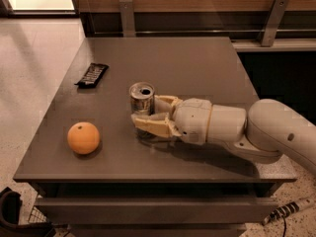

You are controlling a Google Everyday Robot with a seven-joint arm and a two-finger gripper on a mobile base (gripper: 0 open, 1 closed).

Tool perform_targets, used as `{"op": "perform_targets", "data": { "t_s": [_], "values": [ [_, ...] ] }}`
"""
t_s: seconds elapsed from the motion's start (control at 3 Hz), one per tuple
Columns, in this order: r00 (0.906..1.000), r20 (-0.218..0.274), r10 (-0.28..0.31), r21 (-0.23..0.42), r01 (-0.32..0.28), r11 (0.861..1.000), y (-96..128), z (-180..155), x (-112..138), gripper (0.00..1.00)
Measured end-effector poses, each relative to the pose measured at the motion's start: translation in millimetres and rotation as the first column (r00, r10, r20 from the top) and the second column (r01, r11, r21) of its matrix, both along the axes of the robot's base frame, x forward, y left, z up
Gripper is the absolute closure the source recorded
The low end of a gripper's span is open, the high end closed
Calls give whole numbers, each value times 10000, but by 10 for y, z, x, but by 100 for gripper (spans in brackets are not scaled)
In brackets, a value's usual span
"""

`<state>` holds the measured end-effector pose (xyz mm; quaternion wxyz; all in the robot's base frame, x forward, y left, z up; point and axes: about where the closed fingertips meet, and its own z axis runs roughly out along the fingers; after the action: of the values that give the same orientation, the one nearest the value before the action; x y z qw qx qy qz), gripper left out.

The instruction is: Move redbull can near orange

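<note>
The redbull can [141, 98] is a slim silvery can with a shiny pull-tab top, upright near the middle of the grey table [197, 63]. My gripper [148, 113] reaches in from the right and is shut on the can, one finger behind it and one in front. The orange [83, 138] sits on the table at the front left, about a hand's width left of the can and apart from it.
A flat black snack bar wrapper [92, 75] lies at the table's left edge, behind the orange. A wooden wall with metal brackets [126, 18] runs behind the table. The table's front edge is close below the orange.
</note>
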<state>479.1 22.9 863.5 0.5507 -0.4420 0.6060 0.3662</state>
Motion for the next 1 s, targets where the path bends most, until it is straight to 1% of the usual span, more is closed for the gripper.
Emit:
{"op": "perform_targets", "data": {
  "t_s": [0.67, 1.0],
  "values": [
    [10000, 10, 16, 2, -16, 10000, 8, 24, -14, 100],
    [10000, 14, 32, 0, -32, 10000, 16, 26, -17, 86]
  ]
}}
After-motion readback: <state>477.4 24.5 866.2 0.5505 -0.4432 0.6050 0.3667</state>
